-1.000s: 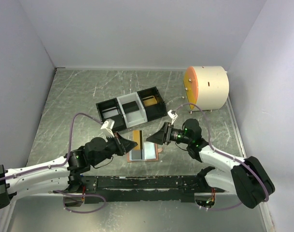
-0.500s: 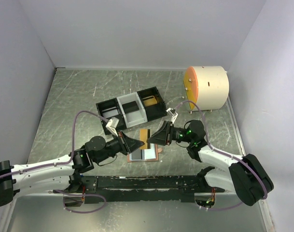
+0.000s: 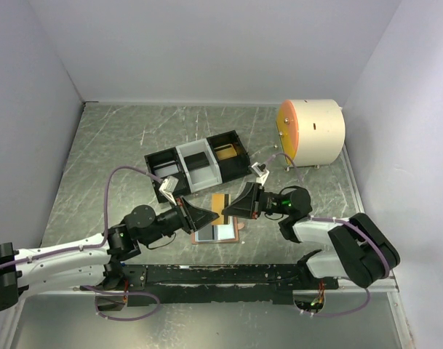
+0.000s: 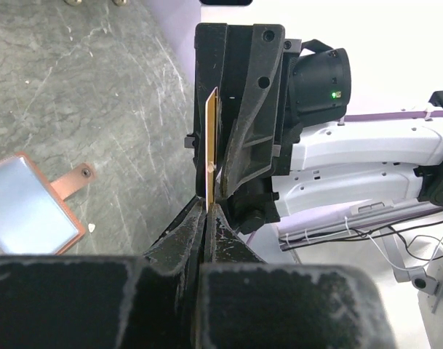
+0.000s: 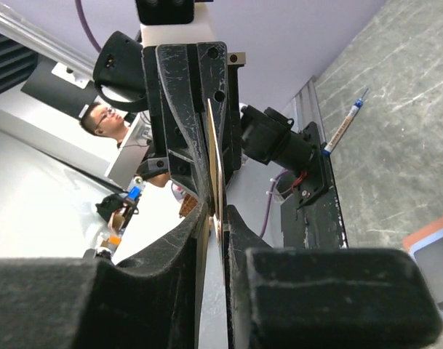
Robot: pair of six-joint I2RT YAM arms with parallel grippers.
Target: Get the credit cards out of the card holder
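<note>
Pinching one end of a tan credit card [image 4: 211,138] between fully closed jaws, the left end effector [image 4: 206,207] held it clear of the counter [image 3: 112,145]. The right end effector [image 5: 215,211] faced it from the opposite side with its jaws drawn narrow around the card's other end, though whether they pressed on the card could not be told. The likely trouble lay in this exchange. If the left let go before the right had a firm hold, the thin card would probably slip and land flat, awkward to lift again from a smooth surface. If both clamped and either arm pulled off-line, the card could bend or twist. The two sets of fingers also sat very close, so a small misjudgement might knock them together. Just beneath, the card holder [image 3: 220,234] lay open on the counter, pale blue-grey panels up, its tab [image 4: 76,178] sticking out to the right, touched by neither arm. Farther back stood a black-and-grey three-compartment tray [image 3: 198,166], and well apart to the right a cream drum with an orange face [image 3: 316,131]. The counter was a grey, marbled, faintly glossy sheet, boxed in by plain pale walls [image 3: 206,51].
</note>
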